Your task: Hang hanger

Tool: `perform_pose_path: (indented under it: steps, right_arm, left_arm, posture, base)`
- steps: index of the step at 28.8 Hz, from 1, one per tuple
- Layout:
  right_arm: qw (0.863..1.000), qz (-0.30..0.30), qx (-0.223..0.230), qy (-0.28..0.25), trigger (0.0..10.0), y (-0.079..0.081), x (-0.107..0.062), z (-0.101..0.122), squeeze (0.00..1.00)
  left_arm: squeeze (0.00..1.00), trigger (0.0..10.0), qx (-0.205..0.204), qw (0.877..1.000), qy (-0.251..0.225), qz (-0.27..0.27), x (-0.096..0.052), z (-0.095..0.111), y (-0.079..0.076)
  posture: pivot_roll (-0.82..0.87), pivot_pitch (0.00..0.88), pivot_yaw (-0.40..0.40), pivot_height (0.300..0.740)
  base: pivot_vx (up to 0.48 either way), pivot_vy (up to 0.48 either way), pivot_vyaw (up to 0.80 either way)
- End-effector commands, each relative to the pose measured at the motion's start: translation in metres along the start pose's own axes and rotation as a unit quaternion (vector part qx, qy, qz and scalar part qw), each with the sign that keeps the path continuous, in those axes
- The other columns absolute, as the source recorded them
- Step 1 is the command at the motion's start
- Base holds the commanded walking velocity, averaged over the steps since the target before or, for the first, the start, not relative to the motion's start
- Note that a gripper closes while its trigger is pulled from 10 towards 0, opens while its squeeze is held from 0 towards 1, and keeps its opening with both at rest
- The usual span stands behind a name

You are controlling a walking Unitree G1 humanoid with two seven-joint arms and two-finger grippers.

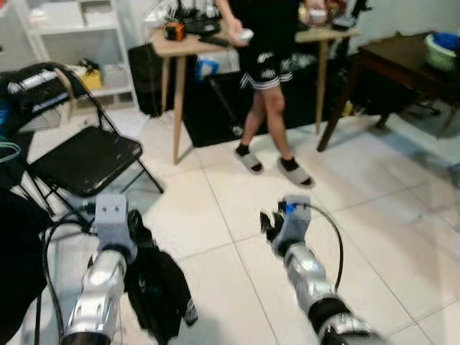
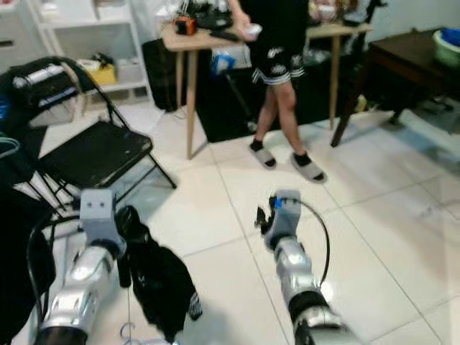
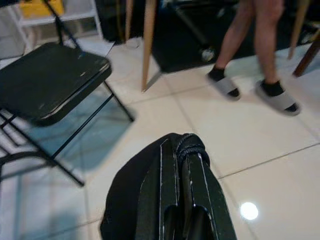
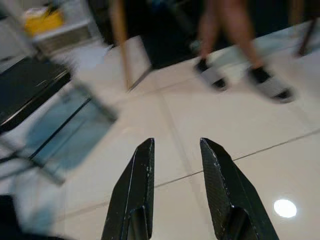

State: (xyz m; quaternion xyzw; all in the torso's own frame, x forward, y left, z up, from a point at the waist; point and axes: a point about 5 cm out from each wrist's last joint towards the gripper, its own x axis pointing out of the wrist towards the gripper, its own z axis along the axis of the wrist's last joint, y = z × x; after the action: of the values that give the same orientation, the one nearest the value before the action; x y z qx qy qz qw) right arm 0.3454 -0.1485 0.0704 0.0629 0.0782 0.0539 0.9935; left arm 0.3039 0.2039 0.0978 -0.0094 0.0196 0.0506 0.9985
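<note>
My left pincer [image 3: 185, 165] clamped on a black garment [image 1: 162, 287], which hangs over the white tile floor [image 1: 237, 280]; no hanger can be made out in it; right pincer [image 4: 175, 170] parted, holding nothing, above the floor; black folding chair [image 1: 86, 162] ahead left; a person's legs [image 1: 269, 122] by the wooden counter [image 1: 180, 50].

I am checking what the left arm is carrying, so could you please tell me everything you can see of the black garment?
The black garment is soft, dark cloth that hangs in loose folds beside the left arm, above the white tiled floor. A small white patch shows near its lower edge. The left gripper is shut on its bunched top, where a corded edge lies across the fingertips. Whether a hanger is inside cannot be made out. The folding chair stands apart behind it.
</note>
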Motion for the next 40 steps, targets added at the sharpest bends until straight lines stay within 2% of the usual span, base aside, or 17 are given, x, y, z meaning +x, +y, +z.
perform_pose_path:
  steps: [1, 4, 7, 8, 11, 12, 15, 17, 19, 23, 25, 30, 35, 38, 40]
  right_arm:
    - [1.000, -0.013, 0.003, 0.023, 10.0, -0.008, -0.003, -0.008, 0.00]
    - [1.000, -0.022, -0.002, 0.021, 10.0, -0.015, -0.002, -0.003, 0.00]
    - [0.999, -0.035, 0.015, 0.018, 10.0, -0.017, -0.002, -0.002, 0.00]
    - [0.999, -0.034, 0.011, 0.015, 10.0, -0.016, 0.000, 0.001, 0.00]
    - [0.999, -0.036, 0.018, 0.010, 10.0, -0.015, 0.000, 0.001, 0.00]
    - [0.999, -0.036, 0.027, 0.015, 10.0, -0.013, -0.001, -0.003, 0.00]
    - [0.999, -0.026, 0.021, 0.030, 10.0, -0.008, -0.004, -0.011, 0.00]
    - [0.999, -0.026, 0.021, 0.030, 10.0, -0.008, -0.004, -0.011, 0.00]
    - [0.999, -0.018, 0.012, 0.038, 10.0, -0.005, -0.006, -0.017, 0.00]
    - [0.999, -0.018, 0.021, 0.040, 10.0, -0.002, -0.009, -0.023, 0.00]
    - [0.999, -0.014, 0.027, 0.044, 10.0, -0.001, -0.011, -0.027, 0.00]
    - [0.998, -0.012, 0.028, 0.052, 10.0, 0.002, -0.014, -0.033, 0.00]
    - [0.998, -0.016, 0.028, 0.059, 10.0, 0.006, -0.019, -0.042, 0.00]
    - [0.998, -0.019, 0.021, 0.060, 10.0, 0.004, -0.022, -0.045, 0.00]
    - [0.997, -0.033, 0.030, 0.069, 10.0, -0.002, -0.029, -0.055, 0.00]
  left_arm:
    - [0.00, 10.0, -0.005, 1.000, 0.013, 0.002, 0.002, -0.003, 0.003]
    - [0.00, 10.0, -0.001, 1.000, 0.017, -0.002, 0.009, 0.002, -0.001]
    - [0.00, 10.0, -0.006, 1.000, 0.028, 0.008, 0.011, 0.001, -0.001]
    - [0.00, 10.0, 0.002, 1.000, 0.028, 0.003, 0.016, 0.005, -0.005]
    - [0.00, 10.0, 0.034, 0.999, 0.016, -0.001, 0.019, 0.009, -0.008]
    - [0.00, 10.0, 0.014, 1.000, 0.019, 0.004, 0.019, 0.007, -0.008]
    - [0.00, 10.0, -0.009, 1.000, 0.020, 0.002, 0.020, 0.005, -0.013]
    - [0.00, 10.0, -0.009, 1.000, 0.020, 0.002, 0.020, 0.005, -0.013]
    - [0.00, 10.0, -0.007, 1.000, 0.019, -0.018, 0.017, 0.001, -0.021]
    - [0.00, 10.0, 0.022, 0.999, 0.036, -0.017, 0.009, -0.011, -0.020]
    - [0.00, 10.0, 0.022, 0.999, 0.041, -0.010, 0.008, -0.013, -0.019]
    - [0.00, 10.0, 0.022, 0.999, 0.043, -0.018, 0.008, -0.015, -0.021]
    - [0.00, 10.0, 0.001, 0.999, 0.045, -0.025, 0.003, -0.022, -0.023]
    - [0.00, 10.0, 0.006, 0.999, 0.047, -0.020, 0.001, -0.024, -0.022]
    - [0.00, 10.0, 0.008, 0.998, 0.058, -0.022, -0.002, -0.028, -0.023]
  posture:
    - [0.05, 0.103, 0.013, 0.740]
    - [0.04, 0.108, 0.020, 0.740]
    - [0.04, 0.100, 0.030, 0.740]
    - [0.04, 0.103, 0.021, 0.740]
    - [0.03, 0.135, 0.009, 0.740]
    - [0.03, 0.105, -0.002, 0.740]
    - [0.03, 0.116, -0.018, 0.740]
    - [0.03, 0.116, -0.018, 0.740]
    - [0.03, 0.120, -0.014, 0.740]
    - [0.02, 0.102, -0.010, 0.740]
    - [0.03, 0.081, -0.006, 0.740]
    - [0.03, 0.088, -0.010, 0.740]
    - [0.01, 0.071, -0.016, 0.740]
    - [0.01, 0.058, -0.014, 0.740]
    - [0.02, 0.059, -0.010, 0.740]
  base:
    - [0.000, 0.000, -0.80]
    - [0.000, 0.000, -0.80]
    - [0.000, 0.000, -0.80]
    - [0.000, 0.000, -0.80]
    - [0.000, 0.000, -0.80]
    - [0.000, 0.000, -0.80]
    - [0.000, 0.000, -0.80]
    - [0.000, 0.000, -0.80]
    - [0.000, 0.000, -0.80]
    - [0.000, 0.000, -0.80]
    - [0.000, 0.000, -0.80]
    - [0.000, 0.000, -0.80]
    - [0.000, 0.000, -0.80]
    - [0.000, 0.000, -0.80]
    - [0.000, 0.000, -0.80]
